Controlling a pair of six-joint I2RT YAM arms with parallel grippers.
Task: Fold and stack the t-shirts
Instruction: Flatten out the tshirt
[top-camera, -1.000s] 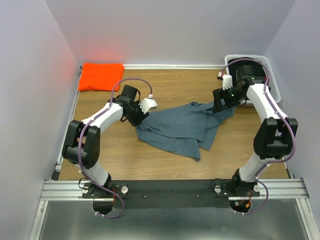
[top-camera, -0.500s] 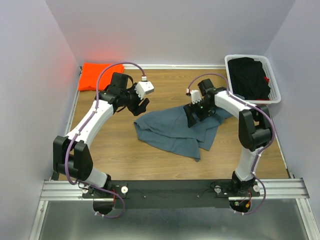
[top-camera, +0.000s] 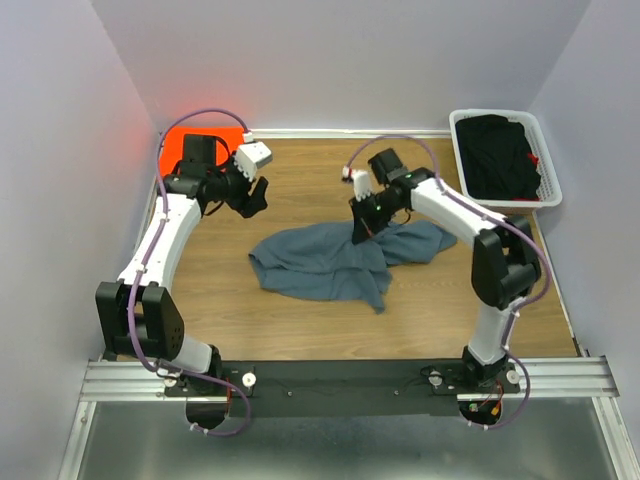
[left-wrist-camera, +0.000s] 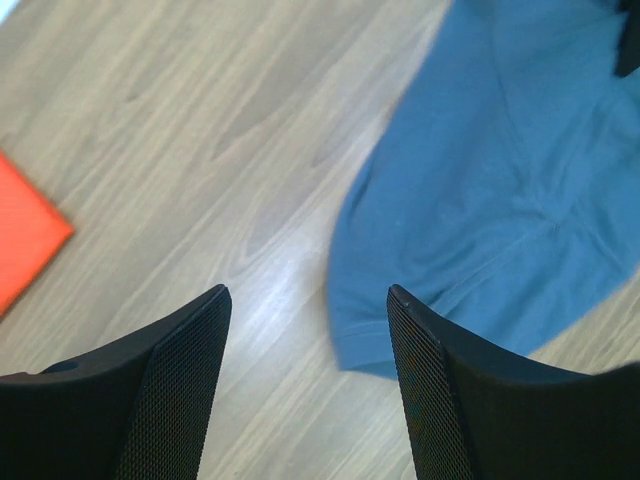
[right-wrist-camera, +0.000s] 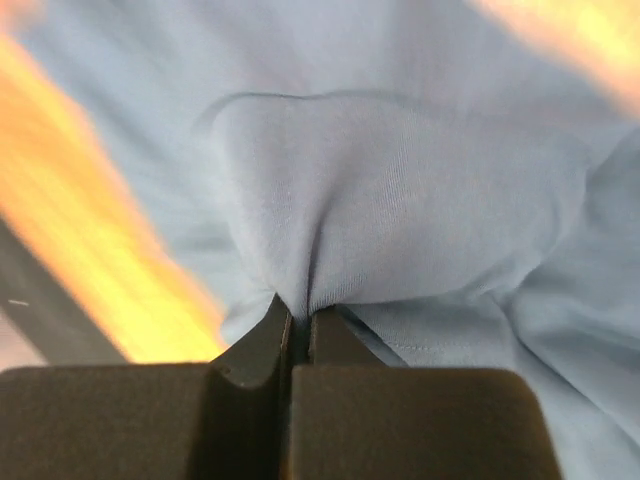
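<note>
Wooden tabletop (top-camera: 300, 330), centre frame: your right gripper (right-wrist-camera: 300, 325) is pinched on the crumpled blue-grey t-shirt (top-camera: 320, 270), probably to spread it; left gripper (left-wrist-camera: 310, 300) hangs apart, empty; orange t-shirt (top-camera: 190, 145) sits upper left.

At the middle of the table (top-camera: 300, 185), a heaped t-shirt (top-camera: 320, 268). In the far-left corner, a folded t-shirt (top-camera: 170, 150); in the far-right corner, a basket (top-camera: 505, 203) with clothes (top-camera: 498, 155) inside. Between both shirts, above bare wood, the left gripper (top-camera: 252, 198); at the heaped shirt's far edge, the right gripper (top-camera: 360, 228).
</note>
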